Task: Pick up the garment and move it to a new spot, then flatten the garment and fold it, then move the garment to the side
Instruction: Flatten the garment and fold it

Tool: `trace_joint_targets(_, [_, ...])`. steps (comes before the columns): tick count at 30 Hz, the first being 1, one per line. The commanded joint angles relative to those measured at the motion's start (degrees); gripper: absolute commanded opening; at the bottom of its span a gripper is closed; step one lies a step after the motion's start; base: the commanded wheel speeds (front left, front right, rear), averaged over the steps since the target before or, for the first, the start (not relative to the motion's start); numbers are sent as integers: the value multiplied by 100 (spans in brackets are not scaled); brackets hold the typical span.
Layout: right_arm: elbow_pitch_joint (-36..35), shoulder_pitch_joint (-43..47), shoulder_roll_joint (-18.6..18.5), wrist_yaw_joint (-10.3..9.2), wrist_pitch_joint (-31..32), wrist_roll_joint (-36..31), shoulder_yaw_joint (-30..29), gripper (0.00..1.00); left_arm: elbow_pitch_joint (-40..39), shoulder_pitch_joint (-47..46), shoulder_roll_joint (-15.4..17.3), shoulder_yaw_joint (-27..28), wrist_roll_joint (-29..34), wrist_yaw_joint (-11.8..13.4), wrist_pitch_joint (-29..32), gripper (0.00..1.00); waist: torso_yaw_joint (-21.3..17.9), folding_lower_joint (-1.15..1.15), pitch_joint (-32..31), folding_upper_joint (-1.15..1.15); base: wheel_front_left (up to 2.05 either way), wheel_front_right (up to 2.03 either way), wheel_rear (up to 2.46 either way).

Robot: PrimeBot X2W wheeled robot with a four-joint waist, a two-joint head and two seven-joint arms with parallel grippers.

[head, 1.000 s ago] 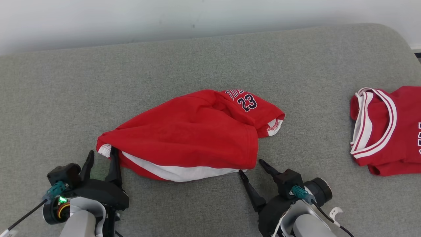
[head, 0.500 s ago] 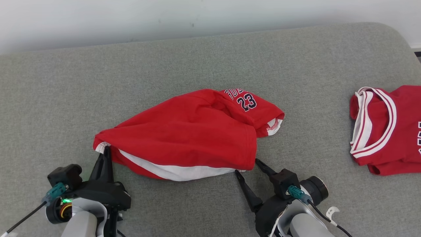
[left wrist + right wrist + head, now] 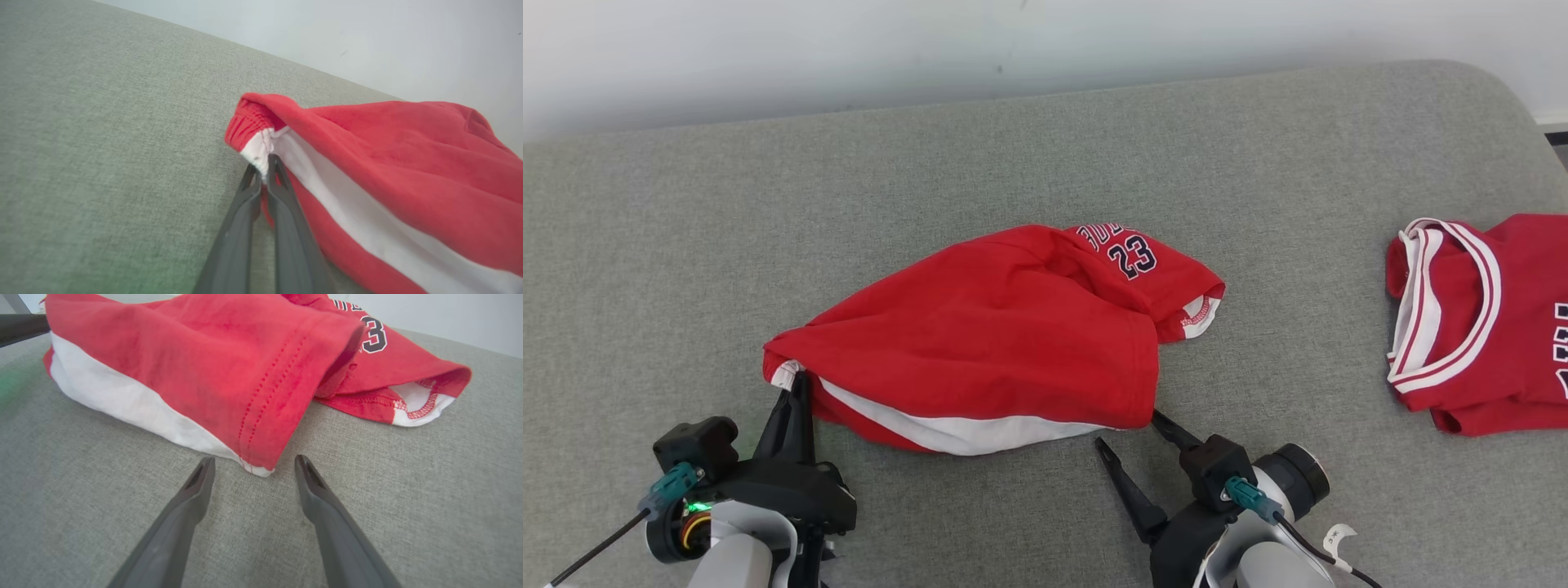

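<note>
Open grey cushion (image 3: pixel 1013 147) around the garment (image 3: pixel 980 343), second jersey (image 3: pixel 1486 327) well apart rightward

Garment (image 3: pixel 996 327) on cushion (image 3: pixel 768 204); left pincer (image 3: pixel 797 379), right pincer (image 3: pixel 1126 428) before it; another garment (image 3: pixel 1486 327) well right

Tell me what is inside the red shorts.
A white side stripe shows along the near edge of the red shorts; the inside is covered by the red fabric.

Left fingers (image 3: pixel 239 220), earlier apart, now tight on garment (image 3: pixel 996 327) corner.
</note>
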Motion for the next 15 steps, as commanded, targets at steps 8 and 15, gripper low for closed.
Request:
trace_joint_targets(8, [81, -100, 2, -16, 22, 66, 113, 16, -67, 11, 21, -77, -76, 6, -16, 0, -5, 0, 15, 0, 0, 0, 0])
trace_joint_targets(15, [-47, -157, -9, -16, -15, 345, 132, 0, -165, -36, 13, -212, -227, 6, -16, 0, -3, 0, -30, 0, 0, 0, 0])
